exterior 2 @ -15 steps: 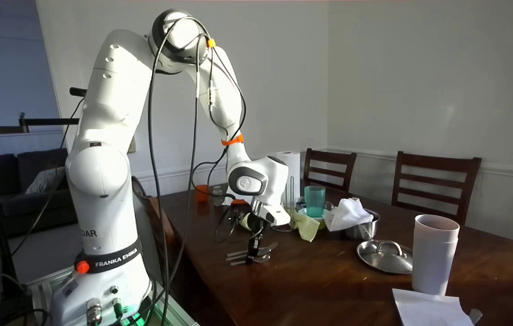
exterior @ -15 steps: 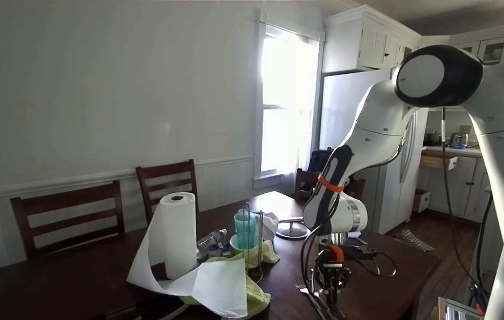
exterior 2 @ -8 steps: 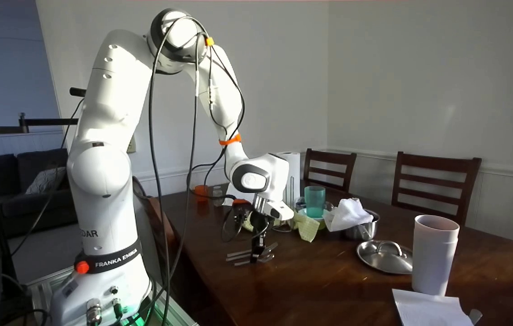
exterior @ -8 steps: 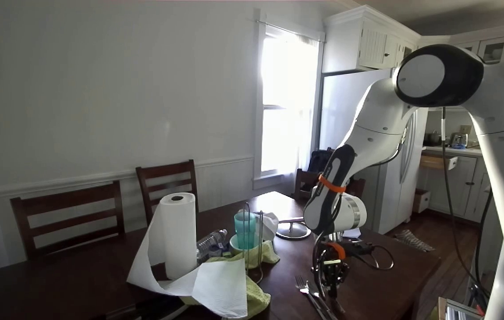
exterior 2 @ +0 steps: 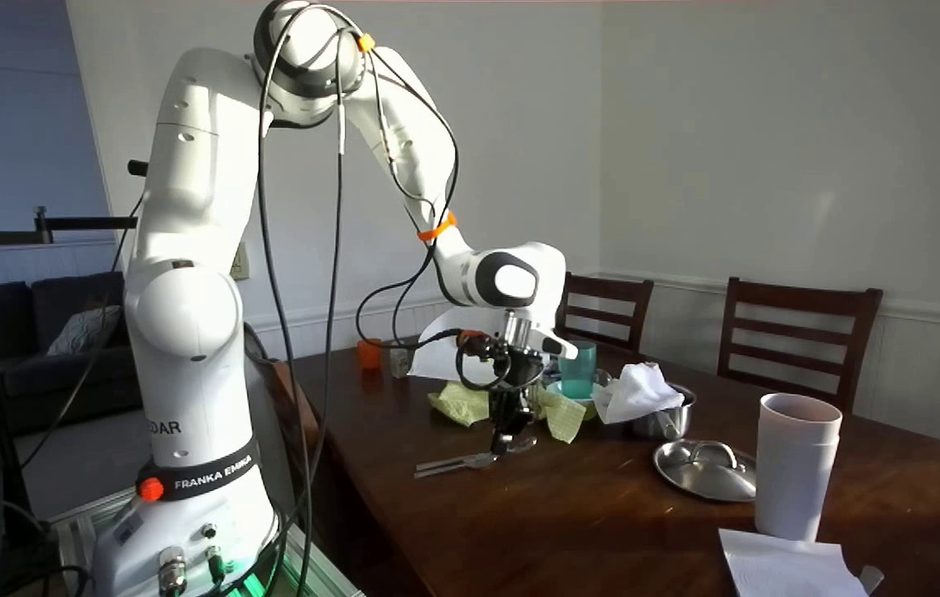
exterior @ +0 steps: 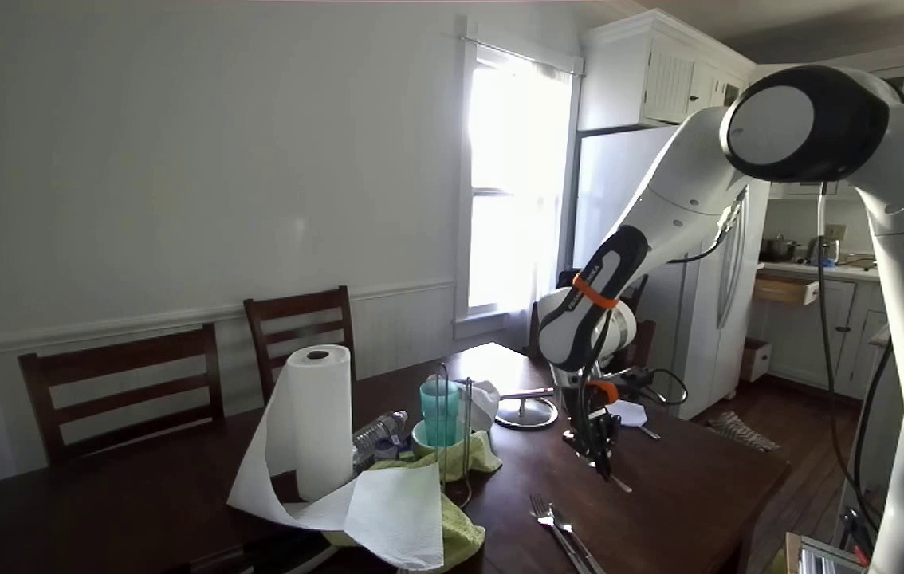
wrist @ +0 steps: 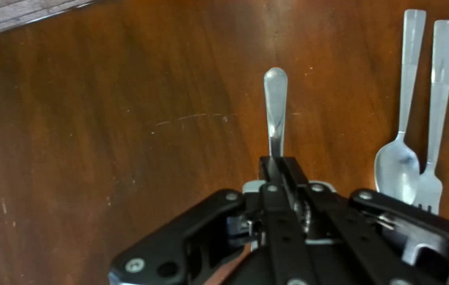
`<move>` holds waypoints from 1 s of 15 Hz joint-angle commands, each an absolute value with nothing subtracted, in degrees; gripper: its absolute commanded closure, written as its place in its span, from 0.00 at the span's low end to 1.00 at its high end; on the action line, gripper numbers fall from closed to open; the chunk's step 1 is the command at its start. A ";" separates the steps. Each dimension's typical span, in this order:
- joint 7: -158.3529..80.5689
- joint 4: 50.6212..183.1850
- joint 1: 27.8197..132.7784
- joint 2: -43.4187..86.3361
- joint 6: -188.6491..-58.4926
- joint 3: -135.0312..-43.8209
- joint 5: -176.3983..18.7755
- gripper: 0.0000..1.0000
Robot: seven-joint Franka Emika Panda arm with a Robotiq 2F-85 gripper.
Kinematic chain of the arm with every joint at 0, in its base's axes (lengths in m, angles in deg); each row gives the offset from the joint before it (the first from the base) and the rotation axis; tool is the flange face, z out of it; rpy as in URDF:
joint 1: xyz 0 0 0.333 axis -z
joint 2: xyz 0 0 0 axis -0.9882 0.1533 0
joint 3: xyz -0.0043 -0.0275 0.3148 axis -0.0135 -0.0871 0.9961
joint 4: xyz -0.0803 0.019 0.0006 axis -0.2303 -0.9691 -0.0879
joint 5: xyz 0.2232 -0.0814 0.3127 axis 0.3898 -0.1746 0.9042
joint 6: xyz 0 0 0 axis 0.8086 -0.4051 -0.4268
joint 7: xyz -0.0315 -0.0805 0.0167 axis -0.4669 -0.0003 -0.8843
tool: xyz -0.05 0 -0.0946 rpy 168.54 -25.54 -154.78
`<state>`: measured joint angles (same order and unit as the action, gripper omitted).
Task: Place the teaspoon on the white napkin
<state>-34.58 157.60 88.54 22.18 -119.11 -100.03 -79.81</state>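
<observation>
My gripper is shut on the teaspoon, whose handle sticks out past the fingertips in the wrist view. The bowl end is hidden under the gripper there. In an exterior view the gripper holds the teaspoon above the table. The gripper and the teaspoon handle also show in an exterior view, tilted. The white napkin lies flat on the table, apart from the gripper, in front of a tall white cup. It also shows behind the gripper as a small white patch.
A larger spoon and a fork lie side by side on the table. A pot lid, a white cup, a pot, a teal cup and a paper towel roll stand around. A utensil tip lies beside the napkin.
My gripper has risen from beside the fork and larger spoon, carrying the teaspoon away from them. It has moved right in an exterior view, and the arm has lifted and tilted.
</observation>
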 commanded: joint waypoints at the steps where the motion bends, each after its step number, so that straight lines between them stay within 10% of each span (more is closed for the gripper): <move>1: -39.78 150.31 91.36 24.00 -112.01 -100.42 -82.82 0.98; 15: -43.64 142.27 99.19 29.84 -118.64 -106.77 -93.03 0.93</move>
